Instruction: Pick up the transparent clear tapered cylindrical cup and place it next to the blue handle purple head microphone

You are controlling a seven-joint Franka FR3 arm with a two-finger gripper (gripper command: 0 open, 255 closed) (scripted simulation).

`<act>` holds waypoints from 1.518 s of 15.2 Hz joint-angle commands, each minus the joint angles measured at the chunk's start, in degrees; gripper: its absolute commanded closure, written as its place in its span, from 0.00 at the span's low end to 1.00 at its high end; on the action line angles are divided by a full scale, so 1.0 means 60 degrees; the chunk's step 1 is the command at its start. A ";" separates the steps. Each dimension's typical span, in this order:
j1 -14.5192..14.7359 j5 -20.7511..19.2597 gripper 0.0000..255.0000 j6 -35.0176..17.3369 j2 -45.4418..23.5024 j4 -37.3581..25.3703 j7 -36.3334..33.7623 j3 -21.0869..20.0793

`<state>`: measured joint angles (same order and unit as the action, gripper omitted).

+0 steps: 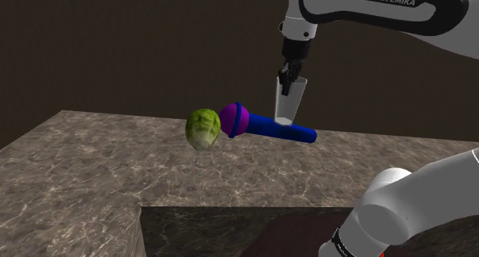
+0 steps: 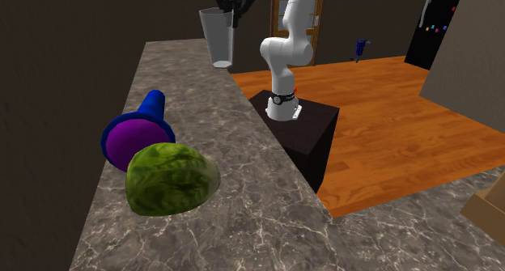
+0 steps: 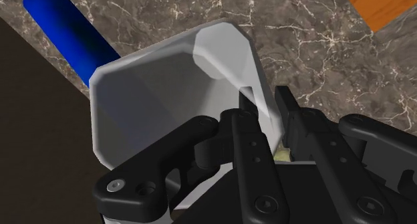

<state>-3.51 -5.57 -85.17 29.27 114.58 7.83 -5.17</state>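
Fingers of my gripper (image 3: pixel 266 105) pinch one wall of the clear cup (image 3: pixel 154 102), one inside the rim and one outside, so that it hangs upright, mouth up, straight below my hand. The microphone (image 1: pixel 265 123) lies just past the cup's far wall, blue handle nearest, which looks a fair spot to set down. Whether the base already touches the marbled counter (image 1: pixel 115 171) below me, I cannot tell. A green leafy ball (image 1: pixel 203 129) sits beyond the purple head.

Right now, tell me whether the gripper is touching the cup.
Touching. In the wrist view the gripper pinches the wall of the cup between its fingers, with no gap.
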 commanded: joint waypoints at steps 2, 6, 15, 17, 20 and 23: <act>-0.0042 -0.0064 1.00 -0.0272 0.0383 0.0623 0.0218 0.0197; -0.0028 -0.0058 1.00 -0.0759 0.0530 0.1260 0.0165 0.0204; -0.0003 -0.0056 1.00 -0.1861 0.0750 0.2589 0.0041 0.0211; 0.0001 -0.0057 1.00 -0.2109 0.0778 0.2866 0.0012 0.0212; 0.0007 -0.0062 1.00 -0.2483 0.0803 0.3269 -0.0032 0.0211; 0.0011 -0.0068 1.00 -0.2863 0.0810 0.3658 -0.0077 0.0210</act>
<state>-3.48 -5.99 -101.46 34.22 135.78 7.55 -3.84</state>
